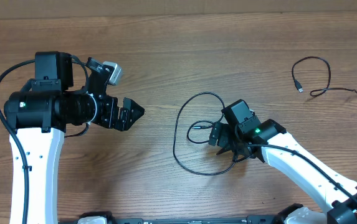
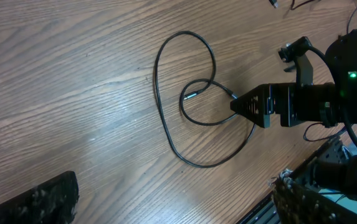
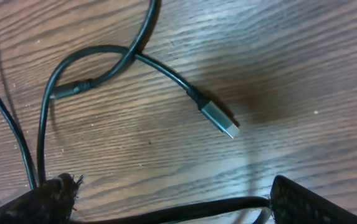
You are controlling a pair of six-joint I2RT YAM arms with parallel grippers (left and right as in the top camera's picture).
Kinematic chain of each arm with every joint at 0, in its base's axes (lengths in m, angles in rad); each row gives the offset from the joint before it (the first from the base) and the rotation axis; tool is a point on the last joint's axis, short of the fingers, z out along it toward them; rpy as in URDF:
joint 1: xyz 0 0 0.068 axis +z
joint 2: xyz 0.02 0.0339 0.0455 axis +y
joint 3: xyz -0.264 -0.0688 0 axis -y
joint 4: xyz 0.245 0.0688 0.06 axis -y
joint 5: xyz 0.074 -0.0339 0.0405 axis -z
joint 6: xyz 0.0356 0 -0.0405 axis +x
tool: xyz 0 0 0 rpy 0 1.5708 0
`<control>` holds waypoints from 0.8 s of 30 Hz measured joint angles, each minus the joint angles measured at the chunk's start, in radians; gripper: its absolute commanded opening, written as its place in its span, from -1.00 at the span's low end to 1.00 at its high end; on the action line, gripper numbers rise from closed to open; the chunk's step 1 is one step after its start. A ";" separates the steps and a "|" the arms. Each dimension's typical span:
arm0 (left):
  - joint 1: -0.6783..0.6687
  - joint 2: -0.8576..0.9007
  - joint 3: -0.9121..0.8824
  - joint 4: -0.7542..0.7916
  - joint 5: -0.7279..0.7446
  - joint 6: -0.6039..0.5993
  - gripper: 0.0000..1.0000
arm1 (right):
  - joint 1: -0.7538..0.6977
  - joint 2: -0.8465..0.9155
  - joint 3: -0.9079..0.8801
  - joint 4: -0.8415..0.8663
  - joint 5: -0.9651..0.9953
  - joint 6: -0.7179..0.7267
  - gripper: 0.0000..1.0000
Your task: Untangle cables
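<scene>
Near the middle of the table [image 1: 166, 37], the right gripper [image 1: 217, 135] hangs low over the looped cable [image 1: 175, 134] with its fingers [image 3: 41, 199] spread wide and grasping nothing. One strand runs across between the two fingers close to their bases, and the plug [image 3: 218, 121] lies on the wood just ahead of them, roughly midway and touching neither. Well to the left, the left gripper [image 1: 133, 113] is also released and empty, pointing toward the loop but apart from it, while the second cable [image 1: 328, 74] lies alone at the far right, well apart from both grippers.
</scene>
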 measured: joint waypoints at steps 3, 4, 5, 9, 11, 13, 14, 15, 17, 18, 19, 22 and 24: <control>0.000 0.000 0.000 0.000 0.000 0.000 0.99 | 0.000 0.000 0.000 -0.023 0.010 0.007 1.00; 0.000 0.000 0.000 0.000 0.000 0.000 0.99 | -0.001 0.000 0.000 -0.024 0.021 0.010 1.00; 0.000 0.000 0.000 0.000 0.000 0.000 0.99 | -0.005 0.000 0.002 -0.032 0.045 0.008 1.00; 0.000 0.000 0.000 0.000 0.000 0.000 0.99 | -0.052 0.004 0.095 -0.155 0.127 -0.019 1.00; 0.000 0.000 0.000 0.000 0.000 0.000 0.99 | -0.085 0.007 0.196 -0.193 0.153 -0.031 0.92; 0.000 0.000 0.000 0.000 0.000 0.000 0.99 | -0.115 0.007 0.317 -0.205 0.157 -0.040 0.73; 0.000 0.000 0.000 0.000 0.000 0.000 0.99 | -0.123 0.005 0.364 -0.203 0.153 -0.041 0.62; 0.000 0.000 0.000 0.000 0.000 0.000 0.99 | -0.126 0.003 0.398 -0.196 0.146 -0.041 0.59; 0.000 0.000 0.000 0.000 0.000 0.000 0.99 | -0.123 -0.003 0.431 -0.191 0.128 -0.026 0.58; 0.000 0.000 0.000 0.000 0.000 0.000 0.99 | -0.120 -0.002 0.433 -0.197 0.117 -0.016 0.58; 0.000 0.000 0.000 0.000 0.000 0.000 0.99 | -0.115 0.006 0.433 -0.208 0.105 -0.010 0.58; 0.000 0.000 0.000 0.000 0.000 0.000 0.99 | -0.101 0.071 0.433 -0.211 0.071 0.006 0.59; 0.000 0.000 0.000 0.000 0.000 0.000 0.99 | -0.095 0.147 0.433 -0.206 0.050 0.028 0.58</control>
